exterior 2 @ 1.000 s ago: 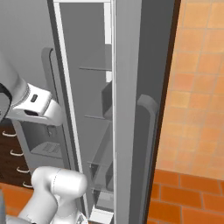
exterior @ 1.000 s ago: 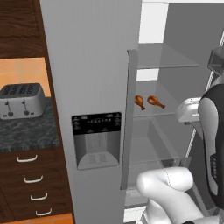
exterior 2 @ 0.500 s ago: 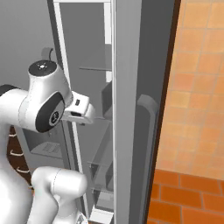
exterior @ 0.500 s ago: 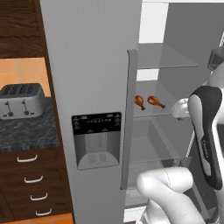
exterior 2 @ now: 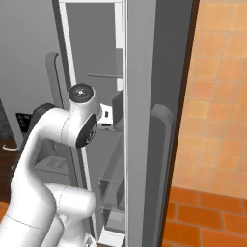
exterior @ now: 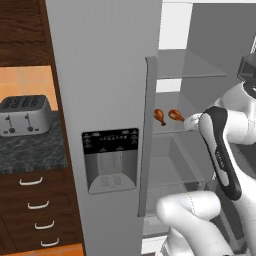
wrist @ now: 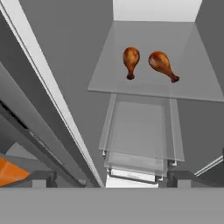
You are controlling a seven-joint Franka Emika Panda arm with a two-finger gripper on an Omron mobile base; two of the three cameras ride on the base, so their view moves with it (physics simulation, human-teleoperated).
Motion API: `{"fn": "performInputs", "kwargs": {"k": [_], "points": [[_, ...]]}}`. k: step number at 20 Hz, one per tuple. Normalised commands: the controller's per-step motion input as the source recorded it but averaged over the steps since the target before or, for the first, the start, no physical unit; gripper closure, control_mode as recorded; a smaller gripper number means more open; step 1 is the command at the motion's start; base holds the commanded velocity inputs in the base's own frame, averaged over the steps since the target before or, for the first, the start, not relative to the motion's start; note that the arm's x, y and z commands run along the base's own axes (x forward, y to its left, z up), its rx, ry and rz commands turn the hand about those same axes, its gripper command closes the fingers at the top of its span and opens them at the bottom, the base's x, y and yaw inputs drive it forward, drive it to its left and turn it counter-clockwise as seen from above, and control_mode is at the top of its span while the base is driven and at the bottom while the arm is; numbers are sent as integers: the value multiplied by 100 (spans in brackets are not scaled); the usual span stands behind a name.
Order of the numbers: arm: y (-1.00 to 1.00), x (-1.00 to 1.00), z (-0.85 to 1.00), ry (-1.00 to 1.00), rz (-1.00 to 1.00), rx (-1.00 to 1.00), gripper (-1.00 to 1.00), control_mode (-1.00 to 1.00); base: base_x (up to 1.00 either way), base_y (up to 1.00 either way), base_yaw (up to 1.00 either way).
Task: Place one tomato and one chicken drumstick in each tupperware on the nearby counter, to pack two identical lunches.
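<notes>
- Left base view: two chicken drumsticks, one (exterior: 160,116) and the other (exterior: 175,115), lie side by side on a glass shelf (exterior: 187,127) inside the open fridge, well apart from the table (exterior: 31,150) with the toaster (exterior: 24,115). The arm's forearm now reaches to the shelf's front edge; a second ago it hung back at the right border, so it has swung inward toward the meat.
- Right base view: the arm's round joint now stands high beside the fridge's door edge, where earlier the white hand showed at mid-height at the left.
- Hand view: the hand (wrist: 111,179) is released, its dark tips spread wide and holding nothing. Both drumsticks lie ahead, apart from each other. I judge the nearer step is picking one: centre on its thick end, keep clear of its neighbour, and come down level with the shelf.
</notes>
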Motion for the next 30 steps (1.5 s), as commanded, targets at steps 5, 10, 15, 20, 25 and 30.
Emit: {"fn": "performInputs", "kwargs": {"k": [5, 10, 15, 20, 25, 30], "points": [[0, 98, -1, 0, 0, -6, -100, -100, 0, 0, 0], [0, 83, -1, 3, 0, -1, -100, -100, 0, 0, 0], [-2, 61, -36, 1, 6, 0, -100, -100, 0, 0, 0], [-6, 62, -36, 0, 1, 0, -100, -100, 0, 0, 0], [0, 44, -12, 0, -3, 0, -100, -100, 0, 0, 0], [0, 40, -26, 1, 0, 0, -100, -100, 0, 0, 0]]}}
